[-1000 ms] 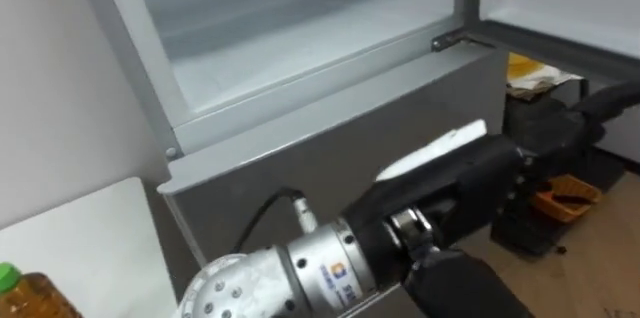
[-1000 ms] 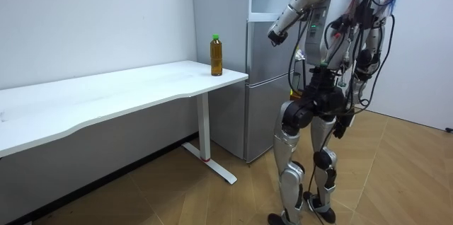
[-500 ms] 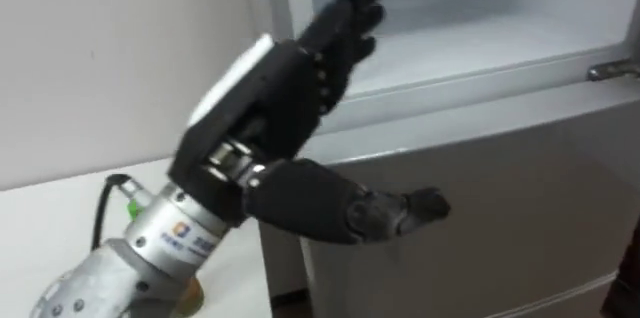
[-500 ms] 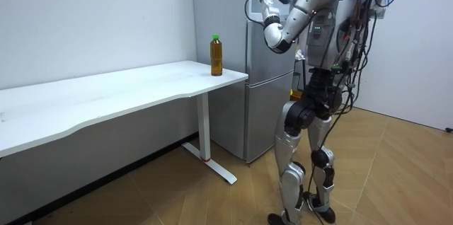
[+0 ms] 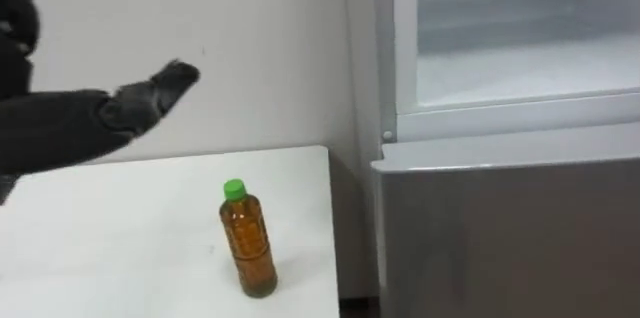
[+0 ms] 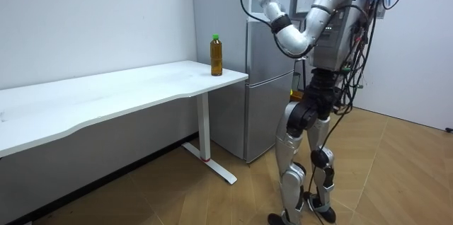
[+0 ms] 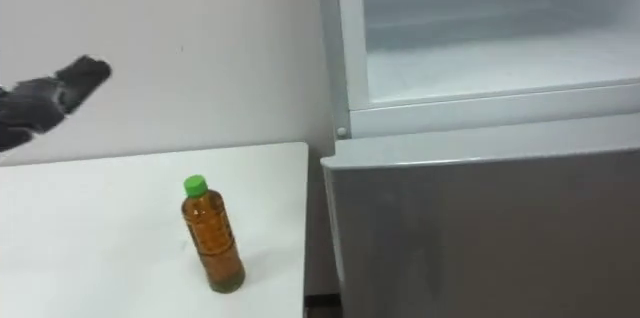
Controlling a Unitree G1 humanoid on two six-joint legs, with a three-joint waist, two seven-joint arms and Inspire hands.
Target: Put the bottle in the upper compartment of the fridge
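Left robot hand [image 5: 60,123] open, apart, up-left of upright bottle [image 5: 248,238] on table [image 5: 120,228].

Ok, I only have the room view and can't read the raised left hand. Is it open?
Observer: Yes. In the left eye view the left hand has straight fingers and holds nothing.
Operator: Where's the bottle from it?
Observer: Apart from it: the bottle stands upright on the table, below and right of the hand.
Operator: Upper fridge ready?
Observer: Its upper compartment is open, white inside, above the shut lower door.
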